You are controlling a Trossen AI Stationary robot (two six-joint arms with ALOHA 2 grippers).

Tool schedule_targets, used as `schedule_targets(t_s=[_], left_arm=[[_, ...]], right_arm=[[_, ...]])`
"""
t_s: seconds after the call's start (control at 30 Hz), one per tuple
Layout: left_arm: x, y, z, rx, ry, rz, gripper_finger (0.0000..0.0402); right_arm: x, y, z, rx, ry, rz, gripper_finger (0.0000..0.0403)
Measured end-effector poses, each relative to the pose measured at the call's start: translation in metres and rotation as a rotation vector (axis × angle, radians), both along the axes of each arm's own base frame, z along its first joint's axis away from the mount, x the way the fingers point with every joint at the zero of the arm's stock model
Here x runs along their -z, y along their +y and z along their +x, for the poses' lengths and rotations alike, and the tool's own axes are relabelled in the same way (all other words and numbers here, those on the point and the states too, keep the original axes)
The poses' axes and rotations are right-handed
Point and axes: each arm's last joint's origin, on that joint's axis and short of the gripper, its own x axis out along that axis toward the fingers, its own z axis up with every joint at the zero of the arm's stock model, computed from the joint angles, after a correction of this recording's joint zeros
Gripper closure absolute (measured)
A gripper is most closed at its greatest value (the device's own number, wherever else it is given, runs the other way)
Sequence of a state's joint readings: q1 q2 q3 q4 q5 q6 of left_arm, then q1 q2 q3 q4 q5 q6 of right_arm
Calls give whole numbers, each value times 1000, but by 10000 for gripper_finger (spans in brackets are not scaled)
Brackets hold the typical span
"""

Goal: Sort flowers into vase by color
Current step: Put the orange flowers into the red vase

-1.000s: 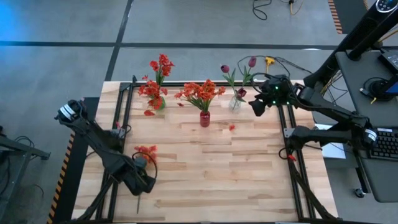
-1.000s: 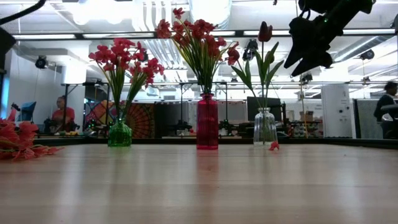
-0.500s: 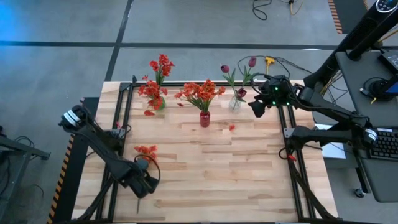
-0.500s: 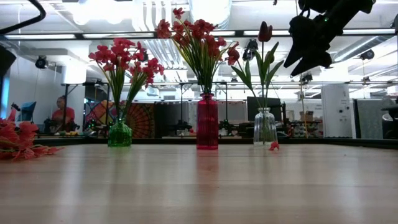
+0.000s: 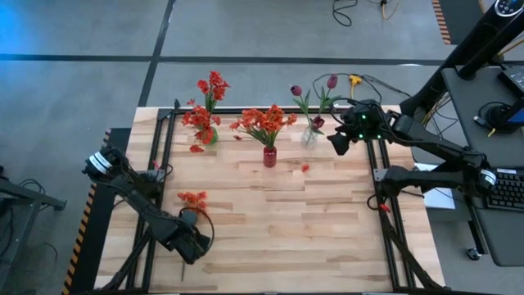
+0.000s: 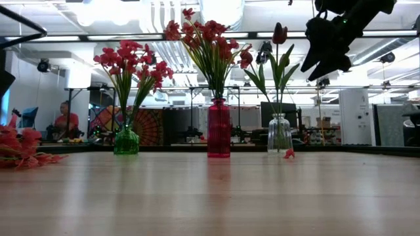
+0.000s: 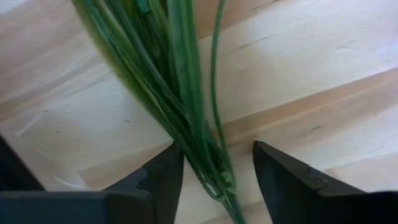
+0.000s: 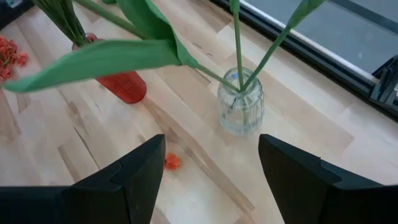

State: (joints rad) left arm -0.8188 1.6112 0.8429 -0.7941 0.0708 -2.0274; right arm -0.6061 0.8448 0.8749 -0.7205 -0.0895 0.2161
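On pale plank table | left pincer straddles thin green stems

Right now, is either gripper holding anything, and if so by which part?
The left gripper straddles the green stalks of the loose flowers, fingers apart, not visibly clamped. The right gripper is open and empty.

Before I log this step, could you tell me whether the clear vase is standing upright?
Upright: the clear vase stands on its base on the table, stems rising straight from its neck.
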Motion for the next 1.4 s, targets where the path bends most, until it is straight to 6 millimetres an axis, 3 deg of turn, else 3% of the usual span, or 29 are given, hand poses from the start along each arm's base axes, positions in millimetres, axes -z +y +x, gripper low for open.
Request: schedule_targets(t_s=[0.47, 0.57, 0.83, 1.03, 1.23, 1.4], left_arm=[[-1, 1, 1, 23, -27, 14, 387], [-8, -2, 5, 72, -105, 43, 393], [-52, -18, 30, 271, -386, 126, 395], [-93, -29, 49, 492, -603, 293, 396], [-139, -35, 70, 763, -778, 494, 397], [-164, -34, 88, 1042, -847, 624, 397]], right_arm=[[3, 6, -9, 16, 53, 55, 158], [-1, 12, -17, 23, 40, 54, 162], [-18, 29, -35, -37, -108, 31, 164], [-21, 41, -39, -87, -175, 15, 164], [-23, 48, -26, -168, -266, 3, 168], [-23, 57, -13, -265, -310, -8, 168]])
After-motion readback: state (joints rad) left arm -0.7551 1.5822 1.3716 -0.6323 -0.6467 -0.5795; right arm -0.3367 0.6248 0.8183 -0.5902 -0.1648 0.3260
